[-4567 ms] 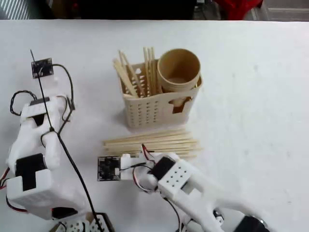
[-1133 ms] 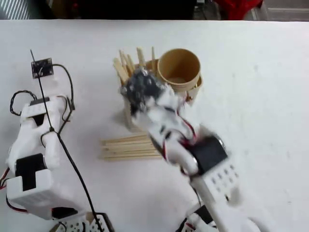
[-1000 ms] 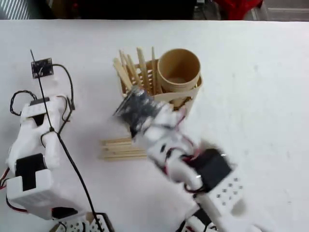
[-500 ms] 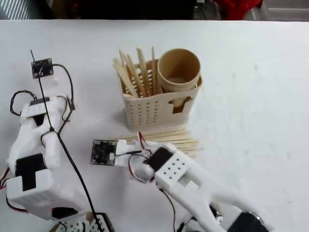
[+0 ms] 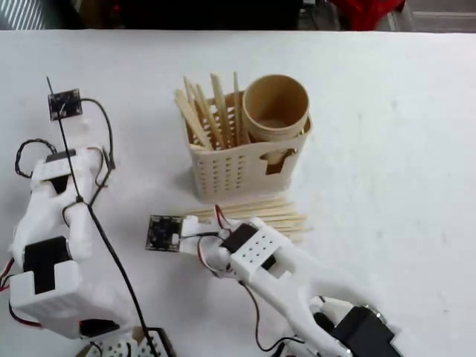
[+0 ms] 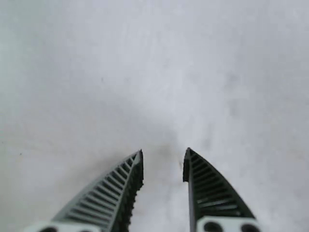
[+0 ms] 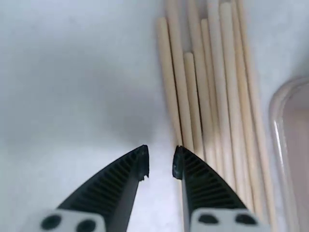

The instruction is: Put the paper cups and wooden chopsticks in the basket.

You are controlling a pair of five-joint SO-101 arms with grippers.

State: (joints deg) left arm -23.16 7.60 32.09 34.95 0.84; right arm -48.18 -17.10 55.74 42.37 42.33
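Observation:
The cream slotted basket (image 5: pixel 242 167) stands mid-table. Stacked paper cups (image 5: pixel 275 104) fill its right half and several wooden chopsticks (image 5: pixel 207 111) stand upright in its left half. More chopsticks (image 5: pixel 256 212) lie in a flat bundle on the table just in front of the basket. The right arm (image 5: pixel 256 256) is bent low over the bundle's left end. My right gripper (image 7: pixel 161 162) is open by a narrow gap with nothing in it, one finger (image 7: pixel 190 179) beside the loose chopsticks (image 7: pixel 207 96). My left gripper (image 6: pixel 162 152) hangs open over bare table.
The left arm (image 5: pixel 52 223) is folded at the table's left side, with black cables (image 5: pixel 104 223) trailing past it. A small circuit board (image 5: pixel 65 104) sits at the back left. The basket's pale rim (image 7: pixel 285 145) lies just beyond the loose chopsticks.
The right arm swung up over the basket, then came back down to the loose bundle. More chopsticks stand in the basket than before, and the bundle is smaller. The left arm stayed still.

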